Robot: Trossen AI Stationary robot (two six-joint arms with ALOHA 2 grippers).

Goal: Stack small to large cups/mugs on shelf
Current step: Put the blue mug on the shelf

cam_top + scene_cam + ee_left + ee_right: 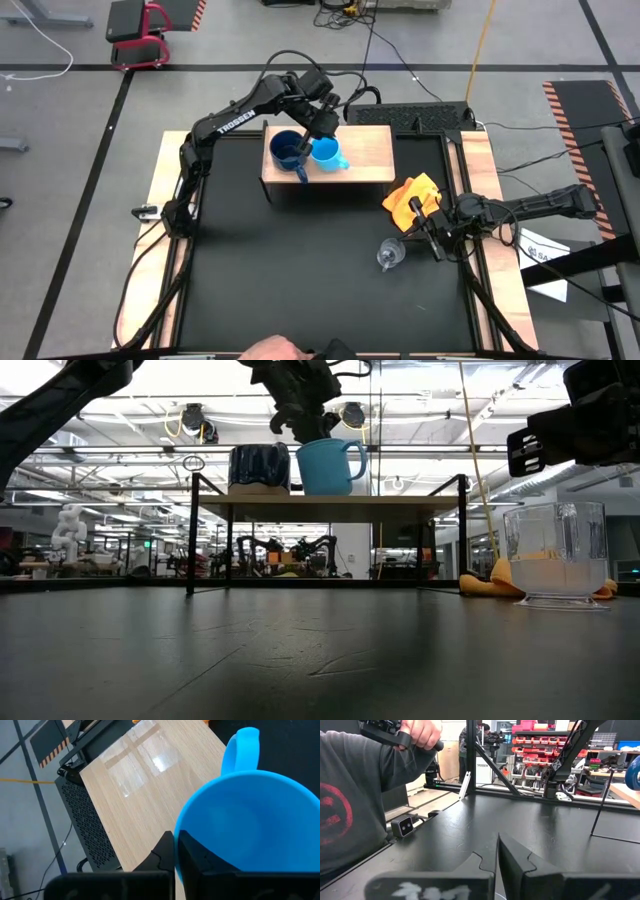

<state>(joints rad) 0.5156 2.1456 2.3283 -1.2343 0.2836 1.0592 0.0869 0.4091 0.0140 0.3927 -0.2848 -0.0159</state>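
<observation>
The shelf (pixel 365 150) stands at the table's far middle, with a light wood top. The navy mug (pixel 287 150) stands upright on its left part, also in the low view (pixel 258 467). The light blue mug (pixel 328 153) stands just right of it (pixel 328 467). My left gripper (pixel 322 138) is above the light blue mug, shut on it. The clear glass cup (pixel 390 255) stands on the black table at the right (pixel 555 565). My right gripper (pixel 420 230) is shut and empty just right of the glass cup and apart from it. My left gripper holds the light blue mug by its rim (pixel 176 837), on the far side, about a quarter turn from the handle (pixel 240 747). One finger (pixel 200 857) is inside the mug and one (pixel 165 852) outside. The fingers come from above, slanting down. The mug is upright with its base at the shelf top (pixel 330 493).
An orange-yellow cloth (pixel 412 198) lies on the table between the shelf and my right gripper. Pale wooden planks (pixel 165 200) run along both table sides. A person stands at the near edge (pixel 270 348), a hand holding a dark device (pixel 415 732).
</observation>
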